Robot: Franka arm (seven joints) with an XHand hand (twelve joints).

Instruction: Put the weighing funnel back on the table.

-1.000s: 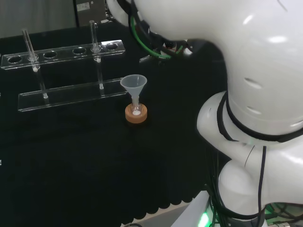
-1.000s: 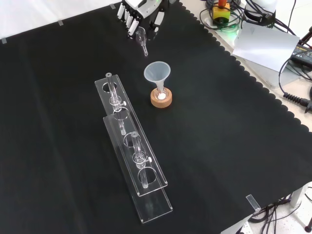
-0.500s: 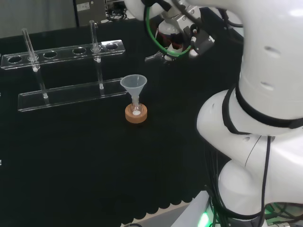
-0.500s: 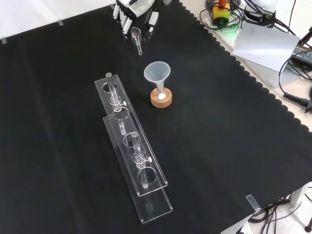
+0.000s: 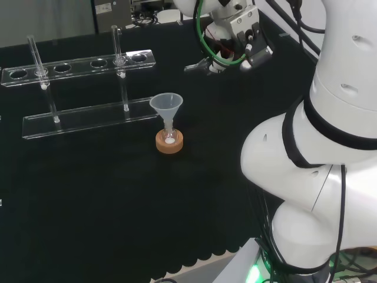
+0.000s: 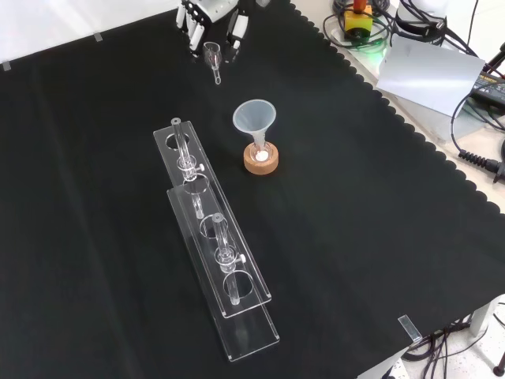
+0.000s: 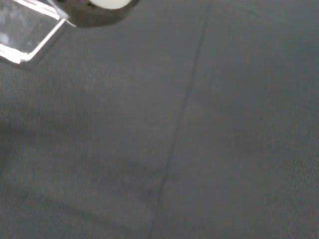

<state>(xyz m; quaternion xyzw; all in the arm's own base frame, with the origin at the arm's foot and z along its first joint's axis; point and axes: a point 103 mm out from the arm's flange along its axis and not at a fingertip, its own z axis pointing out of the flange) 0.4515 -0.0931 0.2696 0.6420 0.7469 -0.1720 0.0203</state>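
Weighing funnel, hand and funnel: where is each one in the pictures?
weighing funnel (image 6: 211, 53): front view, on its cup.
hand (image 6: 192, 17): front view, on a finger.
funnel (image 6: 254, 118): front view, on its cone.

Seemingly a lab: clear test-tube rack (image 6: 248, 328) (tubes (image 6: 180, 138) standing), glass funnel (image 6: 254, 117).

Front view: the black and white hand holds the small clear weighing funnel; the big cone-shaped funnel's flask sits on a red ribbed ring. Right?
No: the front view shows a cork ring under the flask of the funnel, not a red ribbed one. The hand holds the weighing funnel.
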